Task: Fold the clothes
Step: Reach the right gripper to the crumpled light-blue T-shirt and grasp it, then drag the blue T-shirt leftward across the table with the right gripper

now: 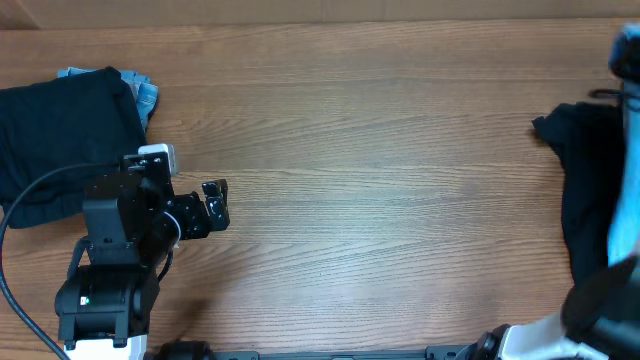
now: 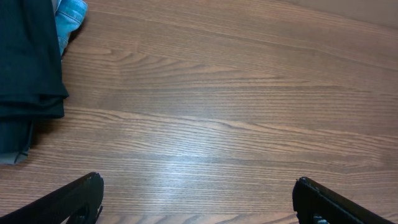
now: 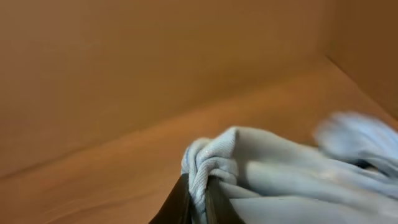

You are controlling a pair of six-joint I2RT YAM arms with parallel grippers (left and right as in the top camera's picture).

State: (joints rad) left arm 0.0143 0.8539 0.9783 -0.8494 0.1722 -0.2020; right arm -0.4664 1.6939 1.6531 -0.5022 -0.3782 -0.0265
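Note:
A folded dark navy garment (image 1: pixel 65 135) lies at the far left on top of a light blue one (image 1: pixel 145 95); both show in the left wrist view, navy (image 2: pixel 28 68) and blue (image 2: pixel 69 17). My left gripper (image 1: pixel 215 205) is open and empty over bare table, right of that stack; its fingertips frame bare wood (image 2: pixel 198 199). My right gripper (image 3: pixel 198 198) is shut on a bunched fold of a pale blue-grey garment (image 3: pixel 280 174), lifted at the right edge (image 1: pixel 625 215). A dark garment (image 1: pixel 580 170) lies heaped at the right.
The wooden table (image 1: pixel 380 170) spans the view. The left arm's base (image 1: pixel 100 290) stands at the front left. A brown wall (image 3: pixel 124 68) backs the right wrist view.

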